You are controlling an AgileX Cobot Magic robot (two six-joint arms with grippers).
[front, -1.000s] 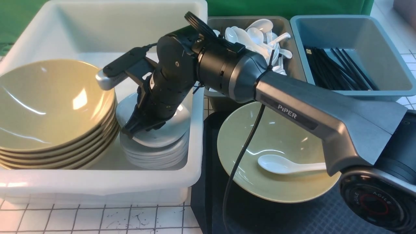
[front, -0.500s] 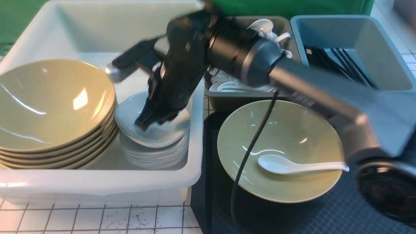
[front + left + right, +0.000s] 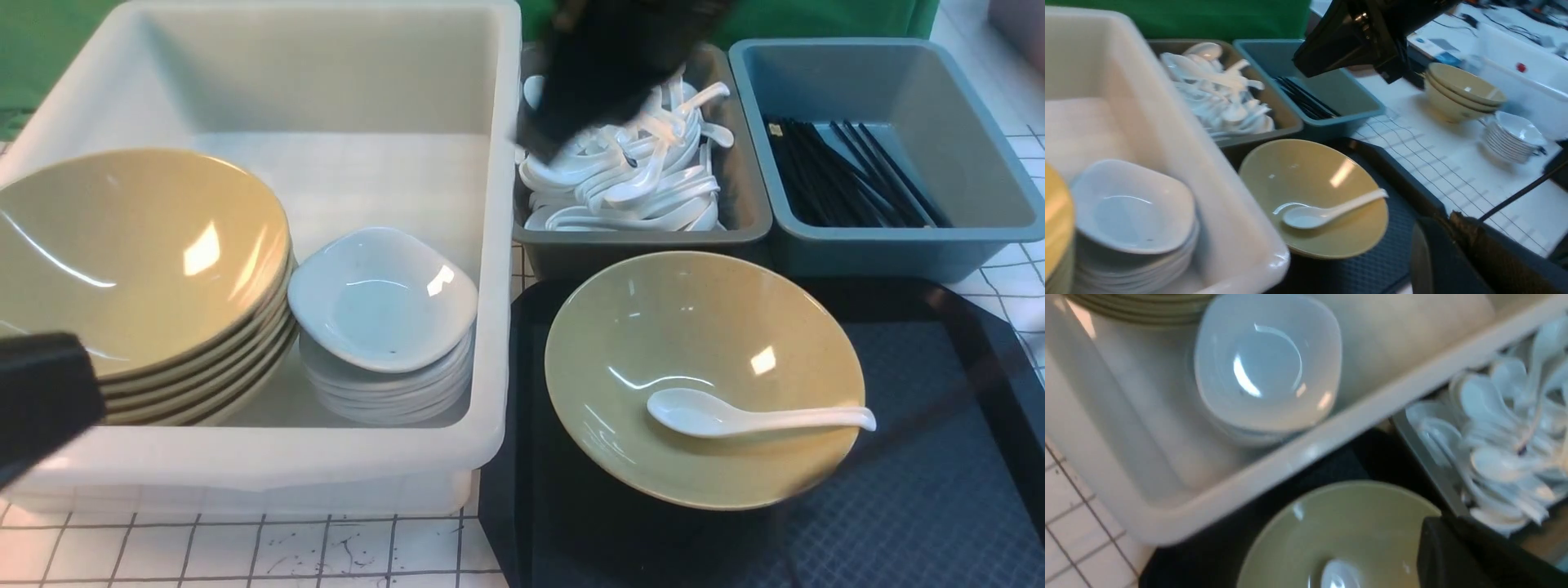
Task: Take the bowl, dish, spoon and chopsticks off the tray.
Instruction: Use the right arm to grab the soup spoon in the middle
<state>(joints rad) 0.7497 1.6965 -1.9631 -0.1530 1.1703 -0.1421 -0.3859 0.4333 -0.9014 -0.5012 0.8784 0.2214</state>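
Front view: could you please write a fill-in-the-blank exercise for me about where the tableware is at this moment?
1. The yellow bowl on the black tray holds one white ____.
2. The dish sits on top of a ____ of white dishes in the white bin.
3. In the front view, the chopstick bin stands to the ____ of the spoon bin.

Missing words: spoon; stack; right.
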